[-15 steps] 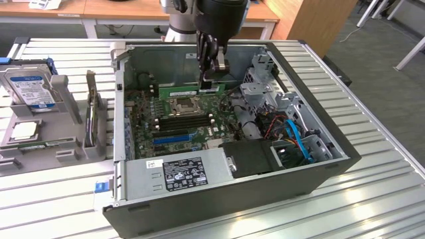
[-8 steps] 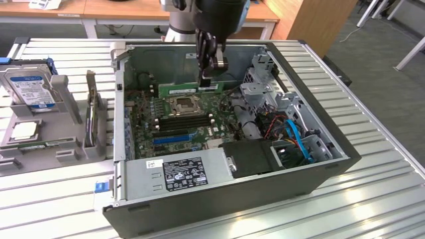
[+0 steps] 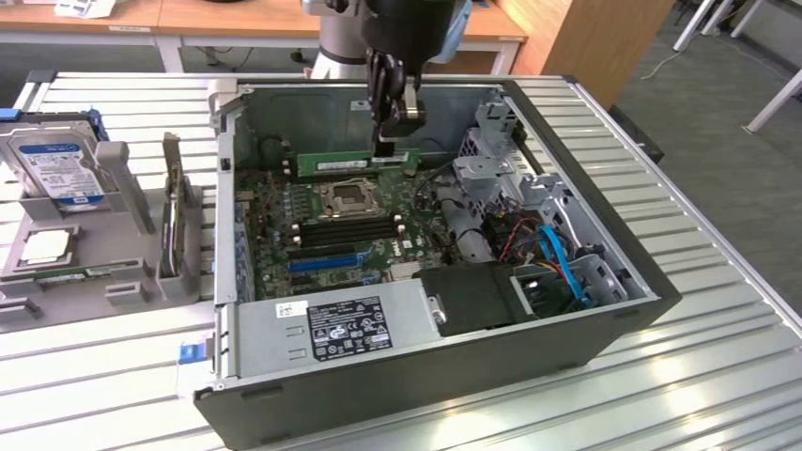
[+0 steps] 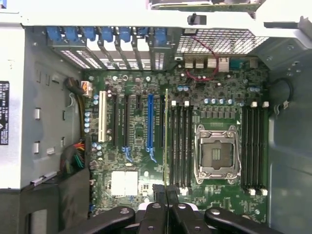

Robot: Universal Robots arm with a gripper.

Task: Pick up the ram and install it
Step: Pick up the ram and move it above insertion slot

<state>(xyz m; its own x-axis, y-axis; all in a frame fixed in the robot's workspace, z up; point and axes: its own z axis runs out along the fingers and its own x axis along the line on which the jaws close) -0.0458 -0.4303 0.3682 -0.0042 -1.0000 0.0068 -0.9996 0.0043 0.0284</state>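
The gripper [image 3: 391,141] is closed narrowly on the top edge of the ram [image 3: 338,165], a green stick held on its long edge and level inside the open computer case [image 3: 439,399], which lies on the slatted tabletop [image 3: 727,395]. The ram hangs above the motherboard [image 3: 376,211], on the far side of the processor socket [image 3: 348,195] in the exterior view, and is not seated in any slot. In the wrist view, its thin edge runs parallel to the black memory slots [image 4: 180,146], between them and the blue slot [image 4: 150,122].
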